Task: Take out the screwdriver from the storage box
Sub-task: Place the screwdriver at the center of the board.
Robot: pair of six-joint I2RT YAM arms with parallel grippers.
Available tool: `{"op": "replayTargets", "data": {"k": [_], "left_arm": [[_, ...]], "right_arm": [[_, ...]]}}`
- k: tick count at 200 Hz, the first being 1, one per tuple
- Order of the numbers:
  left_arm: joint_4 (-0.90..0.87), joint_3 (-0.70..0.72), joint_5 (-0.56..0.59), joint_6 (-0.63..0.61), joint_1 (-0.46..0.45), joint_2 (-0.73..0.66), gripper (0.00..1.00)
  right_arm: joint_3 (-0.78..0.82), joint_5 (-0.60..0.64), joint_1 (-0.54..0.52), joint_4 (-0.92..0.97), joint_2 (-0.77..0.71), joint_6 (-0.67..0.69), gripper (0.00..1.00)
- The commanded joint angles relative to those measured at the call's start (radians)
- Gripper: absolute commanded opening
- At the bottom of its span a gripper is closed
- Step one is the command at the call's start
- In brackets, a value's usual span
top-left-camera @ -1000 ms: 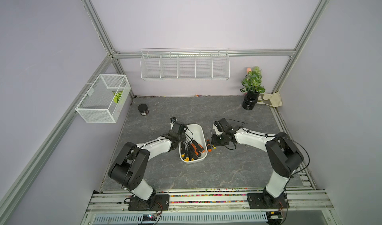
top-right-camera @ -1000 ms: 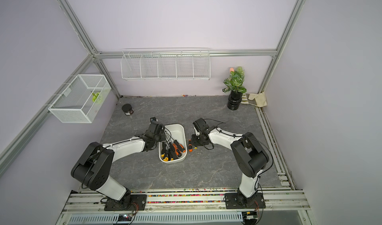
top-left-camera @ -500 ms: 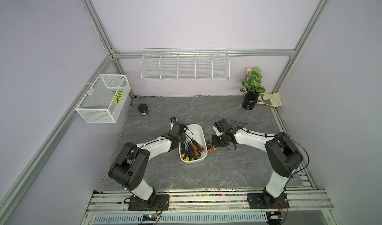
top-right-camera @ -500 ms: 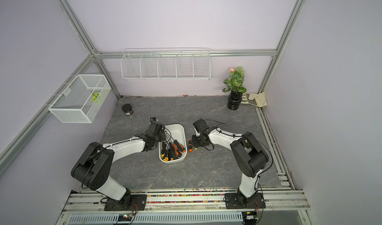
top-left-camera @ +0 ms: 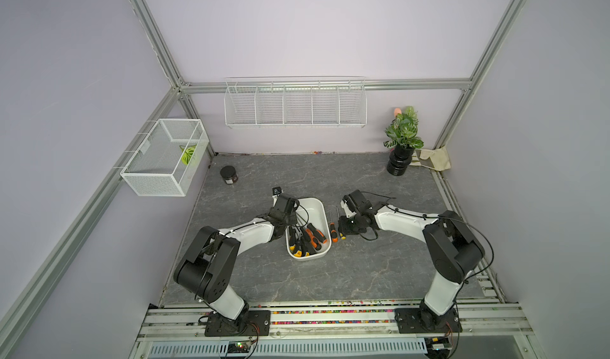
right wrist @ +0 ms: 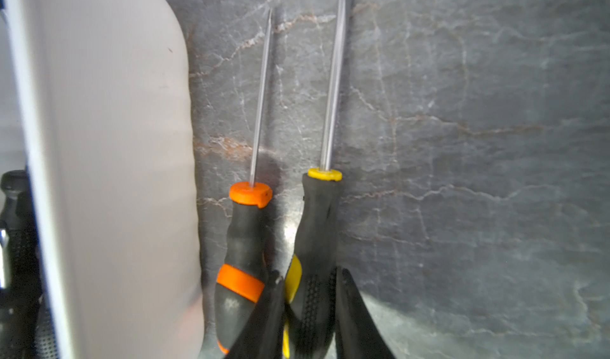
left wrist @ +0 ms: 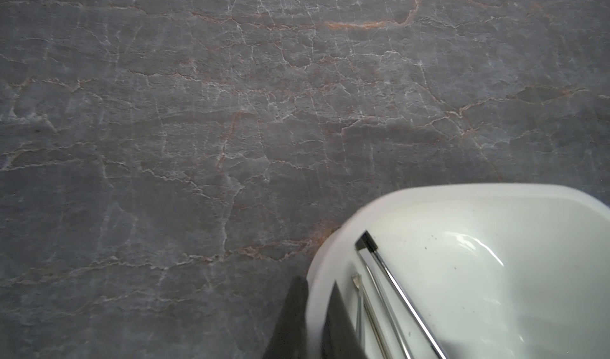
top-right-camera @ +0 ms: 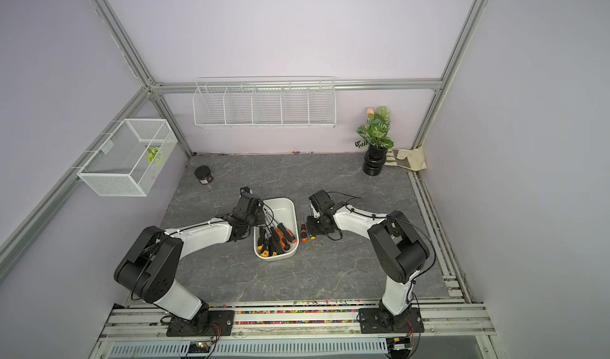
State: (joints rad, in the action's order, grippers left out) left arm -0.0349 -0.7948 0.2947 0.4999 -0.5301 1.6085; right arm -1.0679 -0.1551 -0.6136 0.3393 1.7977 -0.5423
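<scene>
The storage box [top-left-camera: 315,201] is a white tub at mid-table holding several screwdrivers [top-left-camera: 310,238] with black, orange and yellow handles. My left gripper [left wrist: 317,283] is shut on the box's left wall [left wrist: 462,190], one finger outside and one inside. Two screwdrivers lie side by side on the table just right of the box [right wrist: 125,142]. One is orange-and-black [right wrist: 246,222], the other yellow-and-black [right wrist: 318,215]. My right gripper [right wrist: 310,274] is shut on the yellow-and-black one's handle, low over the table. In a top view the right gripper [top-left-camera: 343,230] covers that handle.
A black jar [top-left-camera: 228,174] stands at the back left and a potted plant [top-left-camera: 402,142] with a cloth bag [top-left-camera: 432,158] at the back right. A mesh basket [top-left-camera: 161,157] hangs on the left wall and a wire rack [top-left-camera: 295,105] on the back wall.
</scene>
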Motion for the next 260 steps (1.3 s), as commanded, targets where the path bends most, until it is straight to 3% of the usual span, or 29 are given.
{"op": "replayTargets", "data": {"k": [1,37,107,200,234,260], "left_arm": [[0.013,0.003,0.017,-0.004,0.002,0.014,0.0],[0.014,0.002,0.014,-0.004,0.002,0.023,0.0],[-0.002,-0.007,0.014,-0.017,0.002,0.038,0.0],[-0.05,-0.059,-0.014,-0.06,0.014,0.078,0.0],[-0.096,-0.122,-0.013,-0.101,0.026,0.09,0.13],[-0.134,-0.181,-0.009,-0.133,0.04,0.11,0.28]], "right_arm": [[0.029,-0.015,0.002,0.011,-0.006,-0.015,0.19],[0.034,-0.009,0.002,0.011,-0.017,-0.019,0.36],[0.048,-0.004,0.002,-0.003,-0.057,-0.039,0.51],[0.052,0.031,0.002,0.023,-0.142,-0.018,0.53],[0.064,0.036,0.002,0.025,-0.164,-0.008,0.53],[0.077,0.044,0.002,0.029,-0.184,0.002,0.53]]}}
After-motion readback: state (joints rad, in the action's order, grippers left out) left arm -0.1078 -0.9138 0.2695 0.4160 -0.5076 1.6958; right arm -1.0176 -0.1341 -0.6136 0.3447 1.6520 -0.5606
